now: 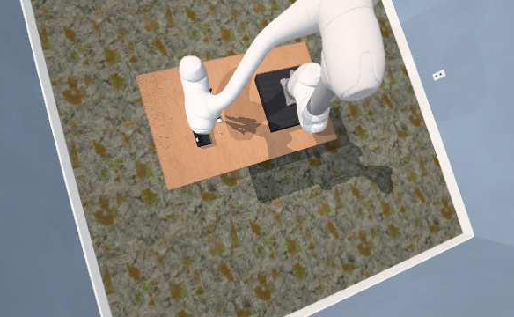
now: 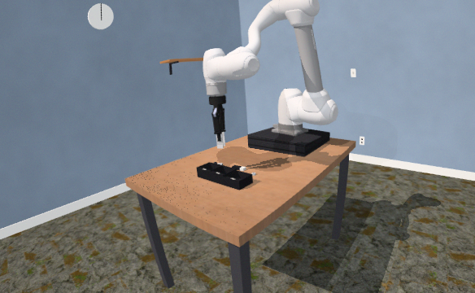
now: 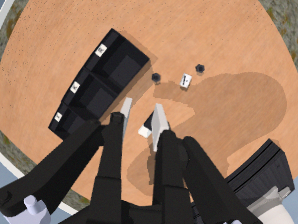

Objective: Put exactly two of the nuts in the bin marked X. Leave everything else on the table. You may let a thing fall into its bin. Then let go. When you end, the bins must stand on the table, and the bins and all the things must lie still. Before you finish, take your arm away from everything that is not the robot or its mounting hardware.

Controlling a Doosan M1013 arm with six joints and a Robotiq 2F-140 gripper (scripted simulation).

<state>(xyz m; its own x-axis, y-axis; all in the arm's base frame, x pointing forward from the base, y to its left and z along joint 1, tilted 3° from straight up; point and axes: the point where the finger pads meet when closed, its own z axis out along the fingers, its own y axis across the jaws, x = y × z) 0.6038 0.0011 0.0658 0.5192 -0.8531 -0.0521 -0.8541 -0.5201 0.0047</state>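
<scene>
A black bin with three compartments (image 3: pixel 100 90) stands on the wooden table, also seen in the side view (image 2: pixel 224 175). Each compartment has a small white label that is too small to read. Two small dark nuts (image 3: pixel 156 78) (image 3: pixel 198 68) lie on the table just beside the bin, with a small white piece (image 3: pixel 185 82) between them. My gripper (image 3: pixel 142 110) (image 2: pixel 220 142) hangs well above the table, behind the bin, with its fingers a little apart and nothing held. A small black and white piece (image 3: pixel 149 124) shows between the fingertips and seems to lie on the table below.
The arm's black base plate (image 2: pixel 288 140) takes up the back of the table. In the top view the arm covers most of the bin (image 1: pixel 203 140). A wall shelf (image 2: pixel 180 61) hangs behind the arm.
</scene>
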